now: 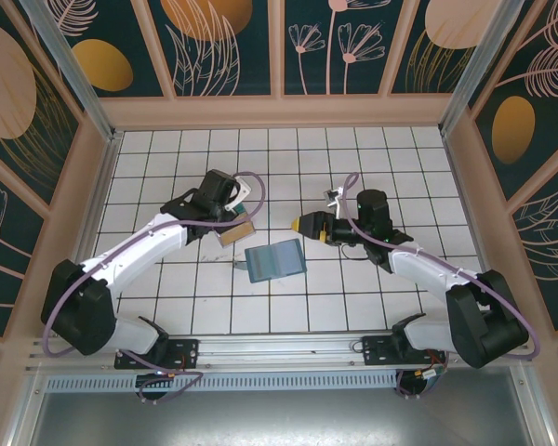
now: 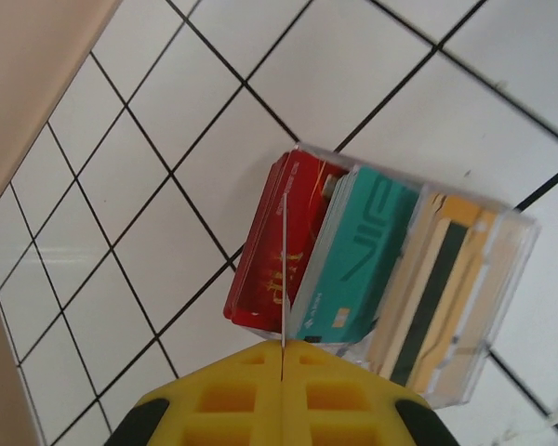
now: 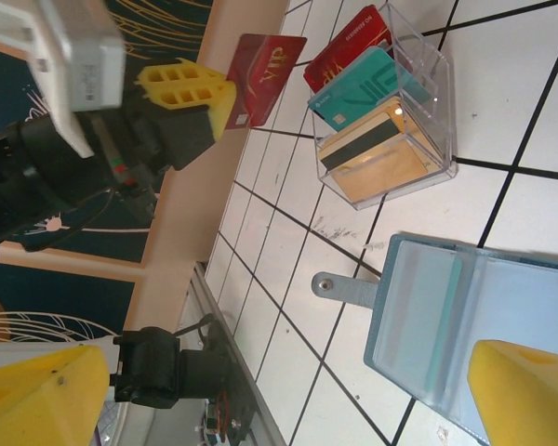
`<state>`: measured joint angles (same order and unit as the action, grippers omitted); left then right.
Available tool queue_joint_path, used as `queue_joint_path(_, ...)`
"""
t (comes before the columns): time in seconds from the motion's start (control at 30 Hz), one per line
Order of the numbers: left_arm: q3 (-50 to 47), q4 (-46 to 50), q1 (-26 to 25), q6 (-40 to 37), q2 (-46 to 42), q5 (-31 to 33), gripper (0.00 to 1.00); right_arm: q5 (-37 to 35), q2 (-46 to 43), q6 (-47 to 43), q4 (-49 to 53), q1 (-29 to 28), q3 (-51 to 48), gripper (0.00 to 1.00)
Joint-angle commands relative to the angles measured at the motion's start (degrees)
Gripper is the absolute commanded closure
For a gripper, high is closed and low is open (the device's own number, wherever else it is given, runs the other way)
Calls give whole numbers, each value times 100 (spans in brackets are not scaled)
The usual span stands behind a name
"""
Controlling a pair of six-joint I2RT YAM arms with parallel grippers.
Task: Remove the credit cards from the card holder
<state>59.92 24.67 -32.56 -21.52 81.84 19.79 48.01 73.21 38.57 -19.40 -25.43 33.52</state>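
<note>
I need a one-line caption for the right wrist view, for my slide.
Left gripper holds a red card above a clear box; the blue card holder lies open nearby.

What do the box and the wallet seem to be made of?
Box: clear, rigid plastic, glossy; the cards show through its walls. Wallet: seemingly soft blue leather or imitation, matte, with see-through plastic pockets inside.

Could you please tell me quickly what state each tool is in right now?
Left tool: closed, holding a red card.
Right tool: open, holding nothing.
</note>
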Motion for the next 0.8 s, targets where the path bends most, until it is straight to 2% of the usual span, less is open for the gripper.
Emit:
queue_joint_path(0.0,253,-150,207,-814,165,-78,100,55,-26,-215,112,73,225,1)
queue_joint_path(0.2,292,-298,259,-1346,478,-159,100,77,61,-292,242,126,306,1)
queue_joint_path(0.37,371,-474,307,-1329,694,-479,100,103,154,-306,271,185,348,1)
queue_joint_path(0.77,311,-766,312,-1407,1121,-482,100,130,272,-297,270,293,366,1)
